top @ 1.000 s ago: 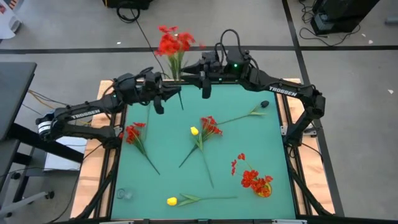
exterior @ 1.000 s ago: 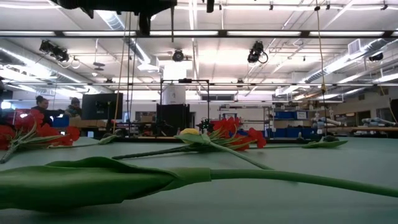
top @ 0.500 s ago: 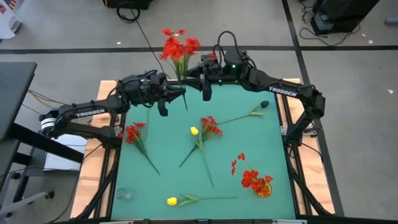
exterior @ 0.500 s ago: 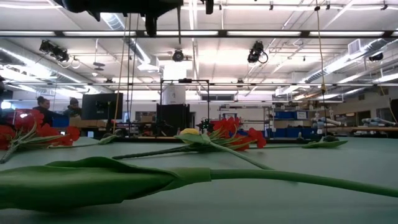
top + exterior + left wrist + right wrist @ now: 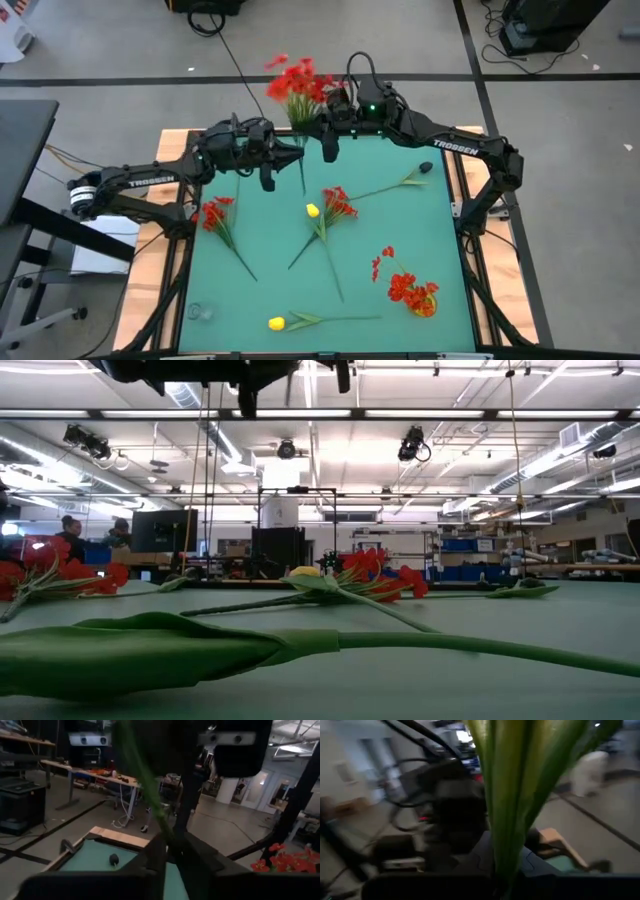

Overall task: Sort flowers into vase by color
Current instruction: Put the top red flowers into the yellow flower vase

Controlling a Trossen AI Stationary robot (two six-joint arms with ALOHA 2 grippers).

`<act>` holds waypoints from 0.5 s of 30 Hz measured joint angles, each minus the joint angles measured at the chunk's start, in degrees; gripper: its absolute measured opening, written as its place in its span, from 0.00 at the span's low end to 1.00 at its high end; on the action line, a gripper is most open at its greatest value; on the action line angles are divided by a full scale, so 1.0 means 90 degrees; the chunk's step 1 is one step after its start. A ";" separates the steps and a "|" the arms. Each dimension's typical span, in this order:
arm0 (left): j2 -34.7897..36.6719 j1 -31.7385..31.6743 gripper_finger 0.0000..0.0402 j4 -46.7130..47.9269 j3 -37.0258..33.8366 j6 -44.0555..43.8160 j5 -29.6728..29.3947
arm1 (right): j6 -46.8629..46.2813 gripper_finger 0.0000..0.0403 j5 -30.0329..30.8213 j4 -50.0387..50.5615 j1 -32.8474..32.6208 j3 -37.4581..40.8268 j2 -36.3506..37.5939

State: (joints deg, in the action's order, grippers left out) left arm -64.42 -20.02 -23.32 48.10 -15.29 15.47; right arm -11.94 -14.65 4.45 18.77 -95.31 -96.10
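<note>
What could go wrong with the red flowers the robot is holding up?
The right gripper has its jaws shut on the bunch of red artificial flowers with green stalks, and the blooms hang past the far edge of the green table. If it slips, it could fall on the floor. The left gripper sits very close, so the arms might bump.

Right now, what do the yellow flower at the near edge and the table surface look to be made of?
Yellow flower: likely artificial, fabric or plastic; its stem is evenly green, smooth and slightly glossy in the low view. Table surface: a matte teal-green mat, perhaps rubber or vinyl, flat and without glare. Neither can be confirmed by look alone.
</note>
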 joint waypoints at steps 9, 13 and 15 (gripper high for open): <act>0.1264 -0.0108 0.42 0.2127 0.0024 0.0852 0.0042 | 0.1519 0.04 0.1557 0.0763 -0.0591 0.0007 0.0342; 0.1675 -0.0106 0.47 0.2475 0.0019 0.1112 0.0041 | 0.1529 0.04 0.1948 0.1122 -0.0853 0.0007 0.0462; 0.1838 -0.0106 0.48 0.2598 0.0019 0.1173 0.0036 | 0.1396 0.04 0.2092 0.1297 -0.0986 0.0007 0.0515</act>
State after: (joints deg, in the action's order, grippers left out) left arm -47.88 -20.97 0.06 48.27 -4.73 15.80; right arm 0.62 4.18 16.12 9.89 -95.24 -91.46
